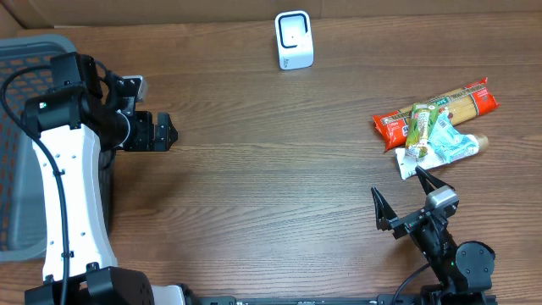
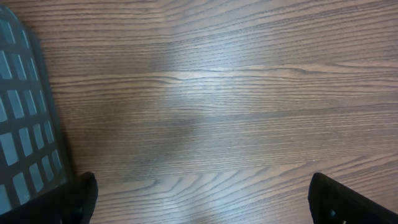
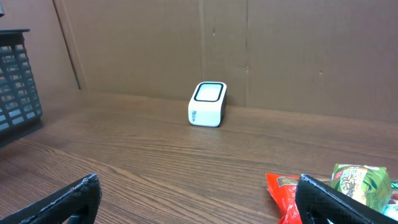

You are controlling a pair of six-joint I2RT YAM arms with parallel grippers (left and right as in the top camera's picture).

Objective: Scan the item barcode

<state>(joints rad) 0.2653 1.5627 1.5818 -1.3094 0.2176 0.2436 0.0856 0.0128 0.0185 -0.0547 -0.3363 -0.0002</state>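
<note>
A small pile of packets lies at the right of the table: a long red pasta bag (image 1: pixel 440 110), a green pouch (image 1: pixel 419 125) across it and a pale blue-white wrapper (image 1: pixel 449 144). The white barcode scanner (image 1: pixel 294 40) stands at the back centre, and it also shows in the right wrist view as the scanner (image 3: pixel 207 104). My right gripper (image 1: pixel 400 193) hovers open just in front of the pile, the red bag (image 3: pixel 283 193) beside its right finger. My left gripper (image 1: pixel 165 131) hangs open over bare wood at the left, holding nothing.
A grey mesh basket (image 1: pixel 21 127) stands along the table's left edge, under the left arm; its wall (image 2: pixel 25 124) fills the left of the left wrist view. A brown cardboard wall (image 3: pixel 249 50) closes off the back of the table.
</note>
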